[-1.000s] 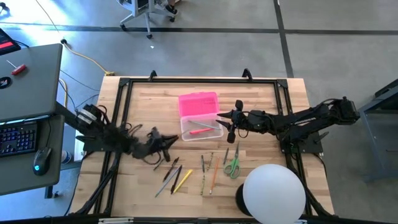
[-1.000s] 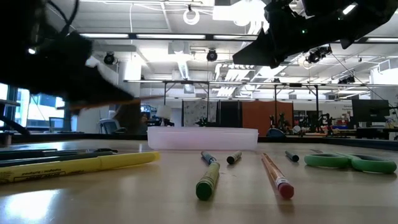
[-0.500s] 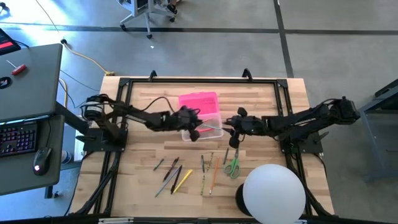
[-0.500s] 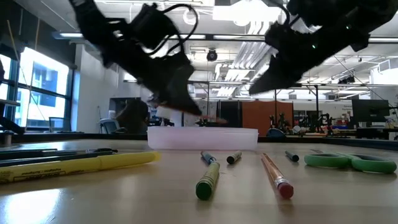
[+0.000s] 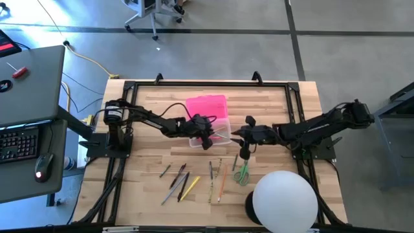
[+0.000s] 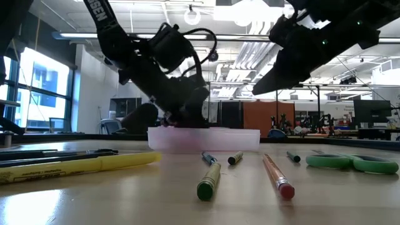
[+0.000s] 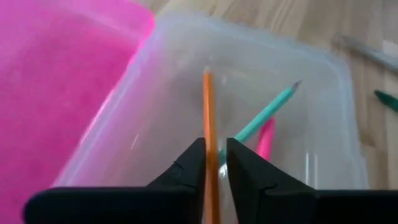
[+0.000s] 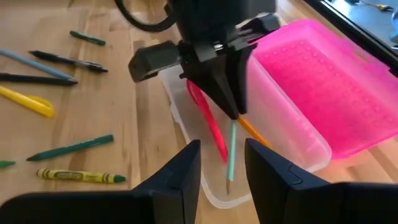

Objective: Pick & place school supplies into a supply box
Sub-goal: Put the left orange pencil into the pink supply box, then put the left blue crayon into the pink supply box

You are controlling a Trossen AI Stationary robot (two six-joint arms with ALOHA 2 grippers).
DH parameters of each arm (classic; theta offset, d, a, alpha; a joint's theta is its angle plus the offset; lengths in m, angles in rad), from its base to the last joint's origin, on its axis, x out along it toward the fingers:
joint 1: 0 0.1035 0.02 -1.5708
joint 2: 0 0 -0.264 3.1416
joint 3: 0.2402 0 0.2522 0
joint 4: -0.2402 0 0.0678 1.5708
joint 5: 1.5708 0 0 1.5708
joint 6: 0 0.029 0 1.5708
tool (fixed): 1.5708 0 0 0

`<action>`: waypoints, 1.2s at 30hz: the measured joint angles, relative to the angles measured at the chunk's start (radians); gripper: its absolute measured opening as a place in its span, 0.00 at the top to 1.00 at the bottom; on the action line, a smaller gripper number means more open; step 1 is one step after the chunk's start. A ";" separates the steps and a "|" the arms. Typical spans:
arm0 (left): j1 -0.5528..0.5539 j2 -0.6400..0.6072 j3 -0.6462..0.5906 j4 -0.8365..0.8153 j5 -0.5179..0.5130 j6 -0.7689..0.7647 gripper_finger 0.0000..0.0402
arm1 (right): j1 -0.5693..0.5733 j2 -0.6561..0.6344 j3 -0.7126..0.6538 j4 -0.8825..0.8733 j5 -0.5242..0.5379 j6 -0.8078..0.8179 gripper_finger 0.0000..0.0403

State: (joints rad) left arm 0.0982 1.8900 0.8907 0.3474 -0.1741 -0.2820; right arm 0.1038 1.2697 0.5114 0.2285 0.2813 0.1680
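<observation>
My left gripper [image 5: 206, 134] is over the supply box [image 5: 211, 134], fingers [image 7: 186, 171] opening to release 1 orange pencil [image 7: 209, 134] whose tip points down into the clear tray. The box sits mid-table, its pink lid [image 5: 207, 107] lying open on the far side. Inside I count 2 items lying loose: a teal pencil [image 7: 264, 114] and a pink-red pen [image 7: 265, 139], so 3 w/ the one I'm releasing.

Right gripper [image 5: 244, 149] hangs just right of the box, above the table, fingers [image 8: 179, 171] spread apart w/ nothing between them.

On the table nr the front edge, approx count from the high view: a left cluster of 4 or so thin sticks incl. 1 yellow marker [image 5: 189, 188]; a middle group incl. 1 green crayon [image 6: 209, 180], 1 orange pencil w/ red end [image 6: 277, 177] and 1 green pen; then 1 pair of green-handled scissors [image 5: 242, 173] on the right. Exact pen total I can't tell, they overlap.

1 white dome [image 5: 285, 201] sits at the near right corner.
</observation>
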 joint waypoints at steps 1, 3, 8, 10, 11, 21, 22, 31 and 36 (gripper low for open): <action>0.000 0.000 0.000 0.004 0.000 0.012 0.74 | 0.006 0.000 0.000 0.000 0.000 0.000 0.74; 0.000 -0.014 -0.001 -0.002 0.000 0.036 0.69 | 0.018 0.000 0.000 0.001 0.000 0.001 0.74; 0.000 -0.062 0.017 -0.015 -0.022 0.087 0.58 | 0.047 0.000 0.000 0.000 0.000 0.012 0.74; 0.000 -0.093 0.030 -0.017 -0.002 0.120 0.55 | 0.057 0.000 0.000 -0.001 0.000 0.013 0.74; 0.000 -0.120 0.033 -0.031 0.018 0.135 0.53 | 0.062 0.000 0.000 0.000 0.000 0.013 0.74; -0.007 -0.478 0.191 -0.644 0.135 0.188 0.55 | 0.108 0.000 0.000 0.001 -0.003 0.042 0.74; -0.013 -0.510 0.204 -0.710 0.135 0.150 0.55 | 0.110 0.000 0.000 0.001 -0.002 0.042 0.74; -0.351 -0.653 0.127 -1.017 -0.049 -0.241 0.64 | 0.109 0.000 0.000 0.010 0.026 0.042 0.74; -0.643 -0.626 0.012 -0.953 -0.283 -0.607 0.67 | 0.108 0.000 0.000 0.010 0.060 0.036 0.74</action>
State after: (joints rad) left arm -0.5447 1.2638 0.9026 -0.6053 -0.4570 -0.8889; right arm 0.2123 1.2697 0.5114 0.2386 0.3412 0.2041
